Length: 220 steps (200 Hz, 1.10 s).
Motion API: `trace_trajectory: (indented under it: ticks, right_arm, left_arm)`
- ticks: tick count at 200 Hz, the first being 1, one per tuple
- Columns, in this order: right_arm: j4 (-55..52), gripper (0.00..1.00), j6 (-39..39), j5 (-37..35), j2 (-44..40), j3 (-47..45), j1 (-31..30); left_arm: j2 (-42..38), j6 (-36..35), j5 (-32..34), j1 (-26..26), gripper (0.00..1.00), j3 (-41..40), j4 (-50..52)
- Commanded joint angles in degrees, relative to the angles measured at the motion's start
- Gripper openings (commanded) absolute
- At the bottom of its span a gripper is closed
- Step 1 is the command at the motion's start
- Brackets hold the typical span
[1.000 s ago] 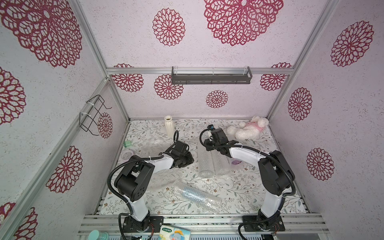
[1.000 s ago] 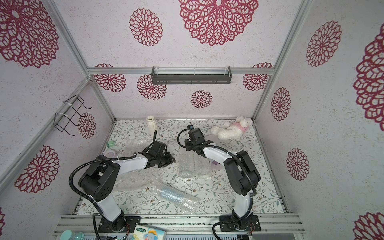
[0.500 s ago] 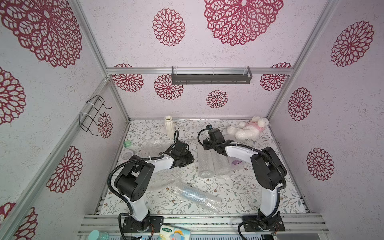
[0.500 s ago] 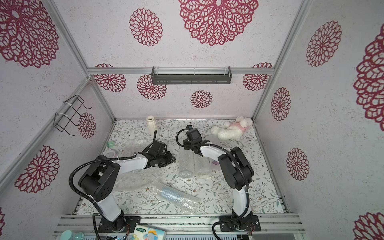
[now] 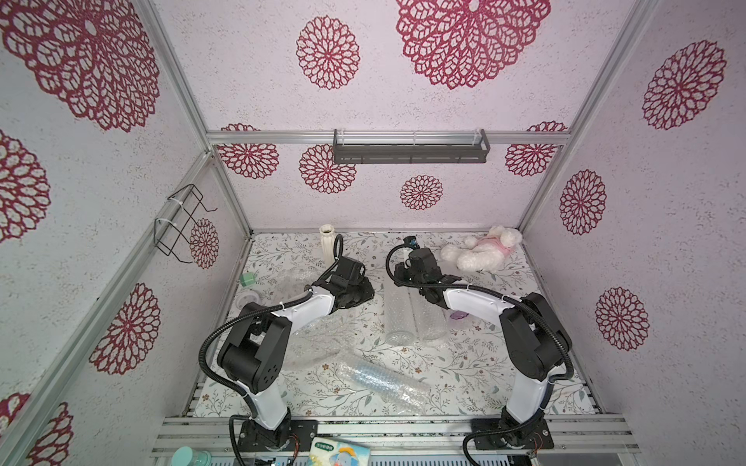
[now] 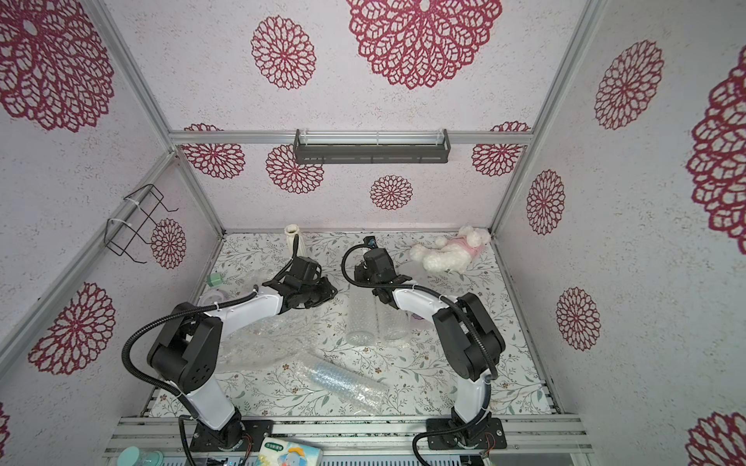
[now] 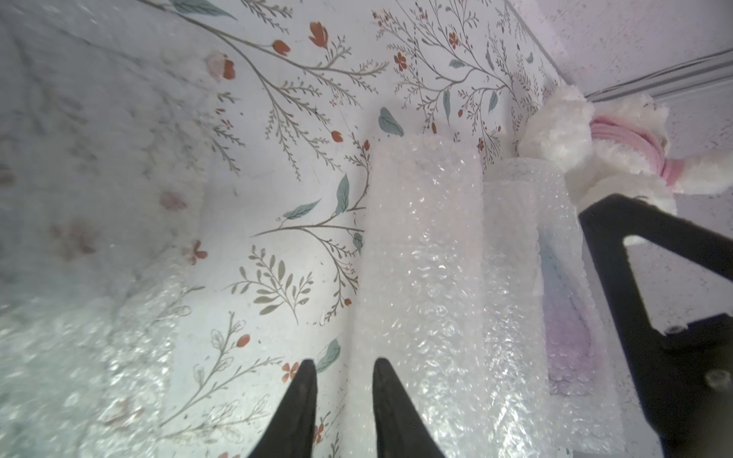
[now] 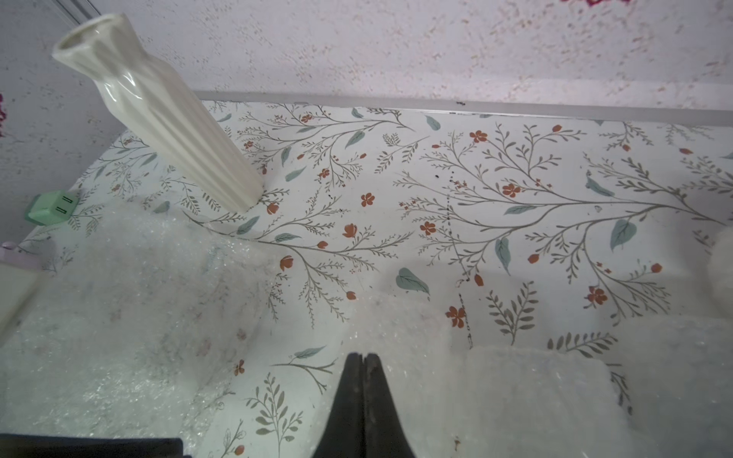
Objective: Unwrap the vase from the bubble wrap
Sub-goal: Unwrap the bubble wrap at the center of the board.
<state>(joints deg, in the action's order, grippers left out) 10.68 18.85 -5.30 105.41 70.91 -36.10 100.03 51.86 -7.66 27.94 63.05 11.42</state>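
Two rolls of bubble wrap (image 5: 397, 318) lie side by side mid-table. A separate wrap to their right shows a purple-tinted thing (image 7: 563, 317) inside. My left gripper (image 7: 343, 366) (image 5: 368, 292) is open, one fingertip over the table and the other over the edge of the nearer roll (image 7: 420, 257), with nothing held. My right gripper (image 8: 363, 356) (image 5: 400, 282) is shut at the far end of that roll (image 8: 400, 329). Whether it pinches any wrap cannot be told. Another roll (image 5: 379, 381) near the front holds a bluish vase.
A bare cream vase (image 5: 327, 242) (image 8: 158, 115) stands at the back, with a plush toy (image 5: 484, 252) at the back right. A loose sheet of bubble wrap (image 5: 315, 343) lies beside the left arm. A green block (image 5: 247, 278) and a white disc (image 5: 247, 300) sit by the left wall.
The right gripper's jaws have closed. The right arm's elbow swung a little and came back. The left arm has risen and shifted a little; the rolls have not moved.
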Motion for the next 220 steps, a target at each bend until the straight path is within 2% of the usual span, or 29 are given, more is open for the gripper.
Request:
trace_trajectory:
  ticks: [1,32,51,121,197,220]
  right_arm:
    - [2.0,0.00,2.5,0.7,-0.9,2.6,-1.6]
    - [2.4,0.00,3.8,1.9,0.8,4.1,-2.6]
    - [1.7,0.00,4.0,1.9,1.3,5.2,-3.1]
    - [8.0,0.00,5.8,3.4,-0.9,0.5,-3.3]
    - [6.8,0.00,5.1,4.9,-3.1,1.8,-3.2]
    - [5.0,0.00,4.1,2.6,-4.7,1.2,-3.2]
  left_arm:
    - [-3.1,-0.2,4.4,-0.2,0.29,0.6,2.2]
    - [-3.9,0.6,7.4,-0.2,0.30,0.6,3.0]
    - [-2.4,1.6,7.0,-0.2,0.31,0.9,3.9]
    - [-3.0,0.2,9.2,1.3,0.31,0.9,4.0]
    - [-3.4,0.5,7.2,1.3,0.31,-0.8,-0.2]
    - [-3.1,0.6,6.1,1.3,0.32,-1.4,-1.5]
